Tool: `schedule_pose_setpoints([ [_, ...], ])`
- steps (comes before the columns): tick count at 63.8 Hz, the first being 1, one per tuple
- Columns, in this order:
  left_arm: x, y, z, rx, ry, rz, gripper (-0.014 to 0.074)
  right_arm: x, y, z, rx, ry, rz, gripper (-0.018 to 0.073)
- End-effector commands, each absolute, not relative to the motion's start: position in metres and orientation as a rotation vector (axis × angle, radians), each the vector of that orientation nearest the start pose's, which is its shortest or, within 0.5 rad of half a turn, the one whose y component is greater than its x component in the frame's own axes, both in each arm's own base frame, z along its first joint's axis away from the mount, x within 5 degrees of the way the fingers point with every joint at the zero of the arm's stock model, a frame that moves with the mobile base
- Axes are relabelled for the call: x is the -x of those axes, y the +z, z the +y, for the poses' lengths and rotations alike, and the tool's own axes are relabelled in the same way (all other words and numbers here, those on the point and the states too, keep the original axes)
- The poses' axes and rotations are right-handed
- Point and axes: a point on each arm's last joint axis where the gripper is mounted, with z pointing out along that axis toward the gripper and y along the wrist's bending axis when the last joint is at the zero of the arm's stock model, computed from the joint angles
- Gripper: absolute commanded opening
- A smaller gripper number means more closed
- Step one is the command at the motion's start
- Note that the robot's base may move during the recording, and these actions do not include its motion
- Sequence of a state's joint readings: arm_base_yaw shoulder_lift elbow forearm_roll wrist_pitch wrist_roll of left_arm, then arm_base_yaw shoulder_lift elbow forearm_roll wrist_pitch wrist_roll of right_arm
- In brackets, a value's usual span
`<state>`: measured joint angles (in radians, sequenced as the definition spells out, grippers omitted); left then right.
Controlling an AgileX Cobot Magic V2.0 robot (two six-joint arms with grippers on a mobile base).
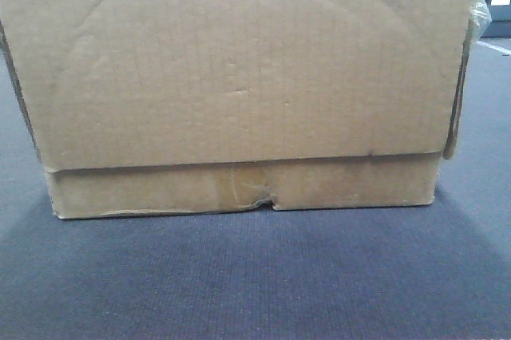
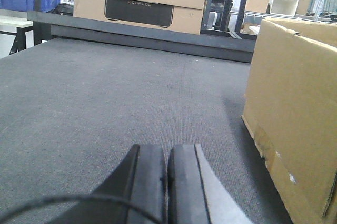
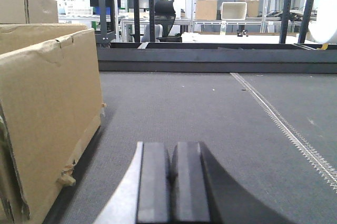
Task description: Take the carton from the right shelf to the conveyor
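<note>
A: Where is the carton (image 1: 239, 77) placed?

B: It is seated flat on the conveyor (image 1: 255, 276), the dark grey woven belt. In the front view its tan side fills most of the frame, and belt is seen below it and to either side.

A: And relative to the grippers?

B: The carton is set between them. In the left wrist view it lies to the right of the left gripper (image 2: 167, 169), just beside it but apart from it. In the right wrist view it lies to the left of the right gripper (image 3: 171, 169), also near and not touched.

A: How are the arms posed?

B: Both grippers are held low over the belt, pointed along it toward the dark raised edge strip (image 3: 216, 58) at the far side. The black pads of each are pressed together, with nothing pinched between them.

A: How does the carton look?

B: Plain corrugated cardboard is seen, with a horizontal flap seam across the lower side and a small tear (image 1: 263, 195) at its middle. Faint curved creases are marked on the upper panel. Frayed edges are noted at the bottom corners nearest each gripper.
</note>
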<state>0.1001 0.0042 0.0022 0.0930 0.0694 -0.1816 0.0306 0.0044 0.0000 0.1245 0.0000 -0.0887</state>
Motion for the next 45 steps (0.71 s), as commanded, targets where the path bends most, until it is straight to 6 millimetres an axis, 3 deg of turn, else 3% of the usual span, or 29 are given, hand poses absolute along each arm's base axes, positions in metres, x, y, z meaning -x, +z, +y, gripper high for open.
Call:
schedule_pose_setpoints([
  [1,-0.0561,0.2088,0.0062,0.148,0.018,1.525,0.0015,-0.0560,0.2140,0.0014,-0.002,0.043,1.475,-0.0061],
  [45,-0.0561,0.2088,0.0062,0.148,0.018,1.525,0.0015,-0.0560,0.2140,0.0014,-0.002,0.043,1.475,-0.0061],
])
